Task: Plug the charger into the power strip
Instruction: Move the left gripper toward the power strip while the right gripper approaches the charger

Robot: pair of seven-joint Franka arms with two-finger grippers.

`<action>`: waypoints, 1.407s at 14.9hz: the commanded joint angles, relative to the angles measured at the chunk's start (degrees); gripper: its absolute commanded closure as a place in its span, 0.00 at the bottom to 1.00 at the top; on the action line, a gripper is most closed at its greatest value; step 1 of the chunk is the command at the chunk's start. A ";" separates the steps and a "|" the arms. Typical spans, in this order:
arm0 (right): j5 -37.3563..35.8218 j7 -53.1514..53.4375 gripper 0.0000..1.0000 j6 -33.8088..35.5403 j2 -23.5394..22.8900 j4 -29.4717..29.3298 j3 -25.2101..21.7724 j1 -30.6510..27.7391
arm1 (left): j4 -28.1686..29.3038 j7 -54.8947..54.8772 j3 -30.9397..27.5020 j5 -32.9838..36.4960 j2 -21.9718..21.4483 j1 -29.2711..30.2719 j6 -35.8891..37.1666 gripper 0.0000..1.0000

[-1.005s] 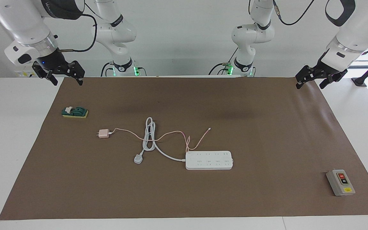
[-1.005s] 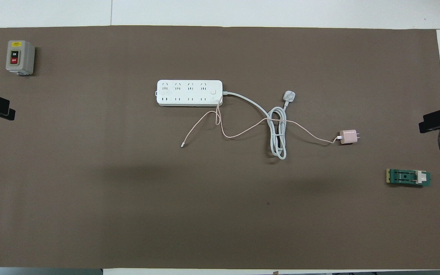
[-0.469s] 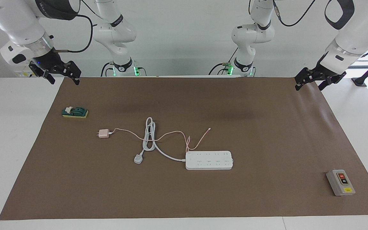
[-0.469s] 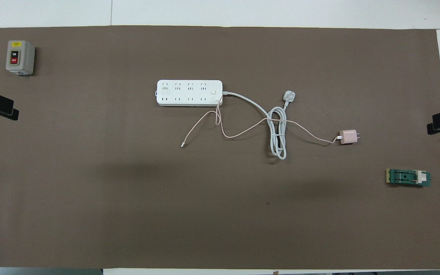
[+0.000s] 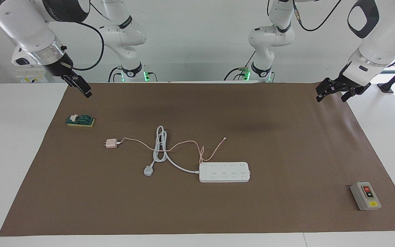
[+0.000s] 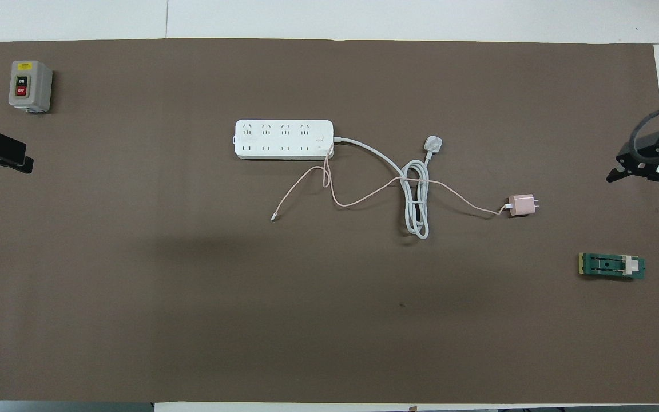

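The pale-pink charger (image 5: 110, 144) (image 6: 521, 205) lies on the brown mat toward the right arm's end, prongs pointing away from the power strip. Its thin pink cable (image 5: 183, 143) crosses the coiled white cord. The white power strip (image 5: 224, 172) (image 6: 284, 139) lies flat mid-mat, sockets up, farther from the robots than the charger. My right gripper (image 5: 87, 92) (image 6: 637, 199) hangs open over the mat's edge at its own end, holding nothing. My left gripper (image 5: 331, 98) hangs open and empty over the mat's corner at the left arm's end.
A white three-pin plug (image 5: 148, 170) on a thick cord lies beside the strip. A green block (image 5: 80, 120) sits near the right arm's end. A grey switch box (image 5: 365, 196) stands at the left arm's end, far from the robots.
The right gripper has turned about its wrist and shifted inward over the mat's edge. The left gripper has drifted slightly inward. Charger, cable and strip have not moved.
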State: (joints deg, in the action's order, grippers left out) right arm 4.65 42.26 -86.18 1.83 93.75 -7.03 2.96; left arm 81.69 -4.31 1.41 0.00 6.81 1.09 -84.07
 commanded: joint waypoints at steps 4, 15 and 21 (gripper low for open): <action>12.56 25.65 0.00 -4.61 -1.11 5.83 0.00 -1.37 | -1.27 -0.34 -0.18 -1.92 -0.31 1.64 0.93 0.00; 22.94 31.04 0.00 -15.67 -8.15 14.78 -0.27 -7.96 | -2.41 -0.17 0.70 -22.12 4.52 -0.47 0.05 0.00; 29.17 9.30 0.00 -16.39 -13.66 18.23 -0.35 -13.57 | -2.23 1.06 0.35 -47.49 9.88 0.40 -0.65 0.00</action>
State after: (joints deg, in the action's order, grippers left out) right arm 30.42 59.48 -102.35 -8.43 111.64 -7.91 -7.00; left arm 80.59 -3.74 2.23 -39.14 14.00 0.98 -84.46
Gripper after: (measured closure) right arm 0.000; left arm 0.000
